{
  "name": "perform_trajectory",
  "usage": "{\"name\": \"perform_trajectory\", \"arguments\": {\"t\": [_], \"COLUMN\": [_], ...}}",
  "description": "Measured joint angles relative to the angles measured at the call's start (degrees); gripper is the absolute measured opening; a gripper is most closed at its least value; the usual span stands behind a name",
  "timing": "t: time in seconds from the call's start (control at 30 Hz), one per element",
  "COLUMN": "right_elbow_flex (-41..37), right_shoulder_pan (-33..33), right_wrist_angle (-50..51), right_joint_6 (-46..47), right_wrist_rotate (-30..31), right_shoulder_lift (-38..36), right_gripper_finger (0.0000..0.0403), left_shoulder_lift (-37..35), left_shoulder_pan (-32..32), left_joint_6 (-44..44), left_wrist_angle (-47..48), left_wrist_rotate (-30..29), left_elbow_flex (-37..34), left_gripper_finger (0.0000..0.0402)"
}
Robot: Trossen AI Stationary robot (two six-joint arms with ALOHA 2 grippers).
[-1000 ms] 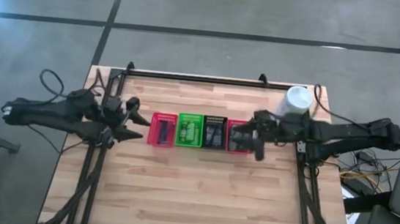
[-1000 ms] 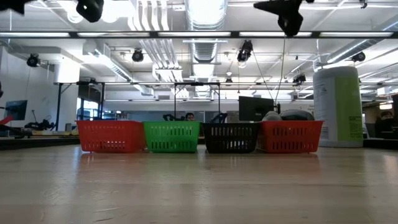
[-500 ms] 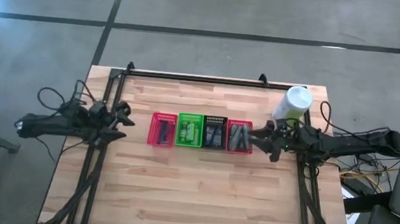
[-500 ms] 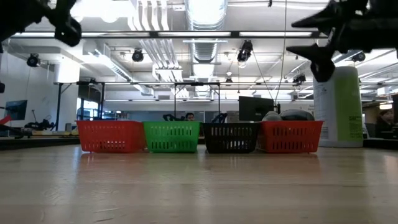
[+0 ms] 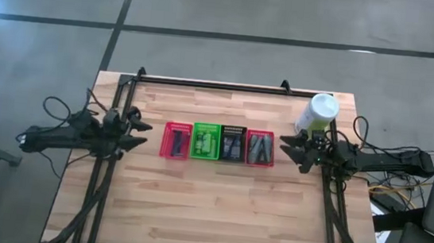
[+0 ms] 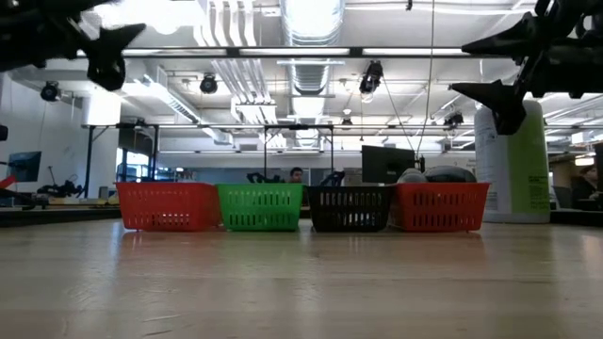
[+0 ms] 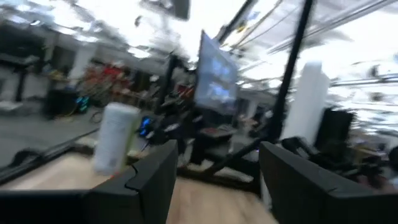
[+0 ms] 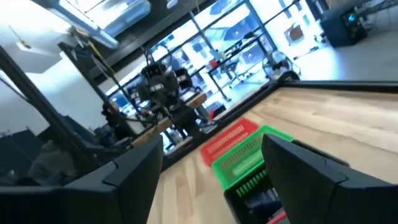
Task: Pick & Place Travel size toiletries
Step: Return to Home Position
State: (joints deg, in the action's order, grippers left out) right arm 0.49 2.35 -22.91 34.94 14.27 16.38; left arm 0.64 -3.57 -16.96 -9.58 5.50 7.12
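Judging from how things lie, the sorting looks essentially done. Every one of the travel size toiletries I can find sits in the row of four mesh baskets, and I take the black basket (image 6: 349, 209) as the landmark.

- **Contents:** dark tubes (image 5: 232, 145) lie inside the black basket itself.
- **Left-arm side:** the green basket (image 6: 260, 207) touches it and holds the green packets (image 5: 205, 142). Beyond that, the left red basket (image 6: 168, 207) holds thin dark items that I take for the razors (image 5: 176, 140).
- **Right-arm side:** the right red basket (image 6: 440, 207) touches it, with grey mini bottles (image 6: 433, 174) mounded above its rim.

I can make out no loose toiletry on the bare wood of the table (image 5: 216, 209) around the black basket.

The left gripper (image 5: 143, 130) hovers well apart from the black basket, out past the left red basket near the table's edge. Its claw is spread wide and holds nothing. The right gripper (image 5: 285, 146) hangs on the opposite side of the black basket, just beyond the right red basket. It is raised above basket height, and its claw is likewise parted and empty. A white canister (image 5: 319, 111) stands farther from the black basket than the right gripper, towards the back corner.

What remains, in my view, is only for both arms to settle into their rest poses, with no item left to pick.
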Motion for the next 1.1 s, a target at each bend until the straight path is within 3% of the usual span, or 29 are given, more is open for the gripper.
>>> {"name": "perform_trajectory", "arguments": {"t": [0.17,0.6,0.87,1.1], "right_elbow_flex": [0.0,0.02,0.04,0.06], "right_shoulder_pan": [0.0,0.0,-0.2,-2.64], "right_wrist_angle": [0.21,1.12,9.05,8.99], "right_joint_6": [3.03,4.97,4.96,4.95], "right_wrist_rotate": [0.3,0.32,0.41,0.45], "right_shoulder_lift": [-0.04,1.73,-9.99,-16.37], "right_gripper_finger": [0.0287,0.0329,0.0353,0.0357], "left_shoulder_lift": [0.04,0.68,-0.55,-0.55], "left_shoulder_pan": [-0.02,0.0,-0.09,-0.09], "left_joint_6": [-1.85,-3.14,-3.23,-3.2], "left_wrist_angle": [1.04,1.84,6.36,8.3], "left_wrist_rotate": [-4.02,-4.12,-4.07,-4.07], "left_elbow_flex": [-1.66,-5.13,-6.61,-6.63], "left_gripper_finger": [0.0231,0.0232,0.0232,0.0232]}}
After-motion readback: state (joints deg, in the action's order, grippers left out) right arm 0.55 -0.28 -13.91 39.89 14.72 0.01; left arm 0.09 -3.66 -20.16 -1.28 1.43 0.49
